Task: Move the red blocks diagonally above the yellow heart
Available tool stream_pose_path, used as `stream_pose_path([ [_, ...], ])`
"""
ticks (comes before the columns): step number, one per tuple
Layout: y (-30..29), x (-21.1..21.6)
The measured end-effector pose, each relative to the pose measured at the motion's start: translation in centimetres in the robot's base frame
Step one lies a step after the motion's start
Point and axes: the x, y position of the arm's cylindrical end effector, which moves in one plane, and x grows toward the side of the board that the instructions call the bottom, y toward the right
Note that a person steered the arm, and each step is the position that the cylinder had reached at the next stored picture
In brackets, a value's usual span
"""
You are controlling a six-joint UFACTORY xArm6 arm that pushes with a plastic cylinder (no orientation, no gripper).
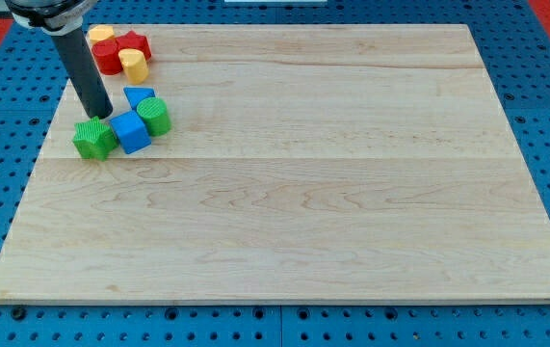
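Observation:
Two red blocks sit in the board's top-left corner: a red star-like block and a red round block. A yellow block touches both on their lower right. Another yellow block lies just above the red round one. I cannot tell which yellow block is the heart. My tip stands below this group, just above the green star block and left of the blue blocks.
A cluster lies below the red and yellow blocks: a blue wedge-like block, a green round block, a blue cube and the green star. The wooden board rests on a blue pegboard.

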Motion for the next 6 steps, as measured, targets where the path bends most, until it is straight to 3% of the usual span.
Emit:
stream_pose_path([
  [1, 0.4, 0.0],
  [3, -5.5, -0.7],
  [6, -5.7, -8.8],
])
